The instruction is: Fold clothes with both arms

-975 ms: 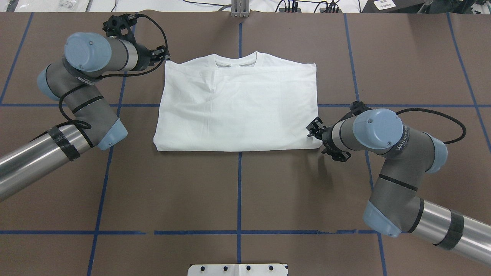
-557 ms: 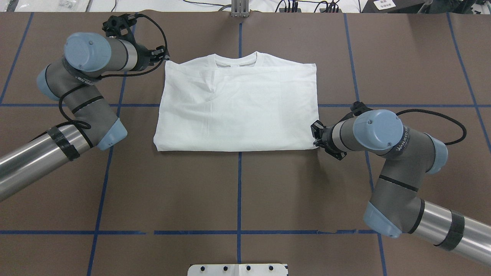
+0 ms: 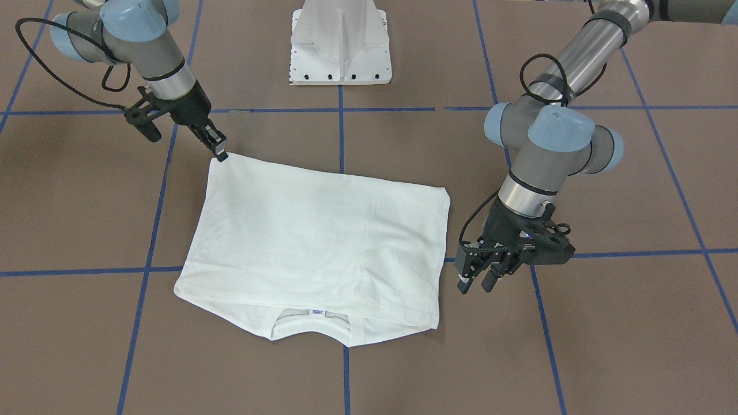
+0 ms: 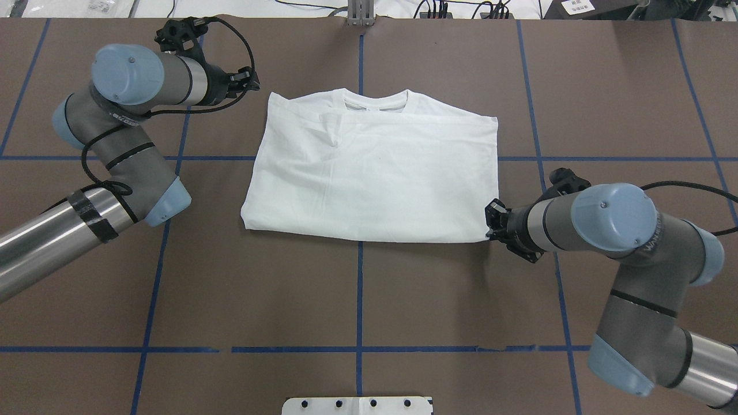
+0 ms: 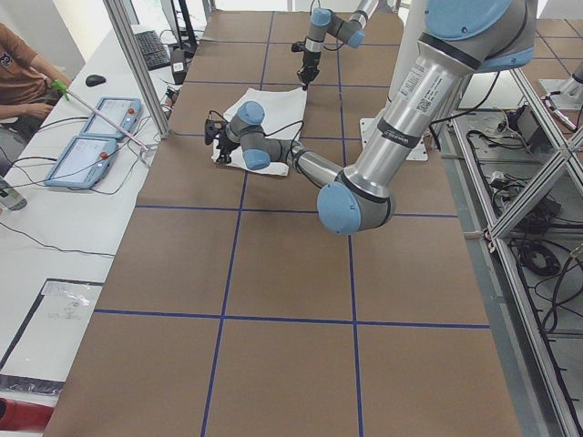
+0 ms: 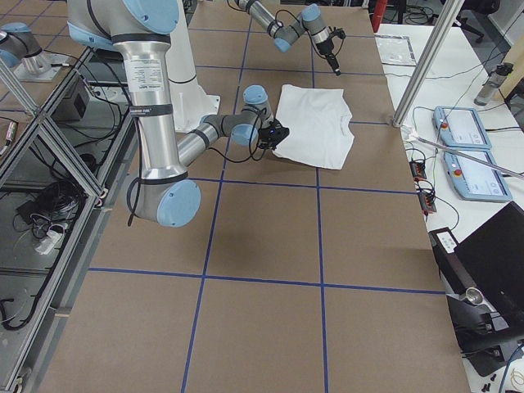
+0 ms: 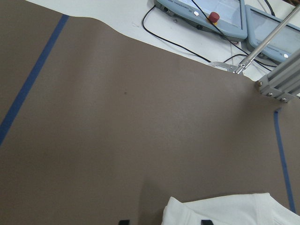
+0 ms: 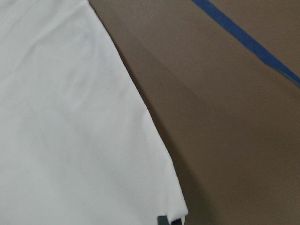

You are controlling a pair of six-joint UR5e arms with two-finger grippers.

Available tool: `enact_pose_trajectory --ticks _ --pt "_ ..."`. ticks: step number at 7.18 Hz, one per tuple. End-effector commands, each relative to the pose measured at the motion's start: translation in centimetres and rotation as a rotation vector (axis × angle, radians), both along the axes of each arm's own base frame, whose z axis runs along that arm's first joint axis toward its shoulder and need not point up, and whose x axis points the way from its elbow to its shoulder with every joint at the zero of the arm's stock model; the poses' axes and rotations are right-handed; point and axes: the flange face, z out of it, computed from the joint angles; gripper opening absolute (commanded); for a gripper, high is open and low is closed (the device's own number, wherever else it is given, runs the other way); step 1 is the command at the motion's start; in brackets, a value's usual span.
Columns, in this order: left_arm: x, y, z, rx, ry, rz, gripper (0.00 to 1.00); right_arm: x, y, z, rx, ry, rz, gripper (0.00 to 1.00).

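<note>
The white T-shirt (image 4: 375, 173) lies folded into a rectangle on the brown table, plain side up, collar (image 4: 376, 101) towards the far edge. A small neck label (image 3: 316, 313) shows in the front view. My right gripper (image 4: 490, 223) is shut on the shirt's near right corner; it also shows in the front view (image 3: 219, 153) and the right wrist view (image 8: 168, 220). My left gripper (image 4: 252, 80) is open beside the far left corner, a little apart from the cloth, as the front view (image 3: 474, 284) shows. The left wrist view shows that corner (image 7: 225, 211) low between the fingers.
Blue tape lines (image 4: 360, 288) cross the table. The white pedestal base (image 3: 340, 46) stands at the robot's side. Beyond the far edge are control pads (image 7: 201, 11), cables and an aluminium frame post (image 7: 281, 79). A person (image 5: 18, 73) sits past the far edge.
My right gripper closed on the shirt's near right corner and dragged the shirt rightward and nearer. The far left corner slid away from my left gripper, which barely moved.
</note>
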Motion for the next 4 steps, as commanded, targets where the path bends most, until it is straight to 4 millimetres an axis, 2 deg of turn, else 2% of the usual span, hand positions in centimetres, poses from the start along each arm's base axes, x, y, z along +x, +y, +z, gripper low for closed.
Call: enact_pose_trajectory --ticks 1,2,3,4 --pt "-2.2 5.3 -1.8 -0.051 0.121 0.107 0.69 1.9 8.1 -0.2 -0.081 -0.037 -0.235 0.00" --pt "-2.5 8.6 -2.9 -0.072 0.151 0.171 0.89 2.7 10.6 0.2 -0.130 -0.040 -0.328 0.00" --pt "-1.4 11.5 -4.3 -0.159 0.144 0.212 0.99 2.7 13.5 1.0 -0.147 -0.017 -0.393 0.00" --pt "0.6 15.2 -6.4 -0.199 0.116 0.264 1.00 1.8 15.9 1.4 -0.149 -0.003 -0.449 0.00"
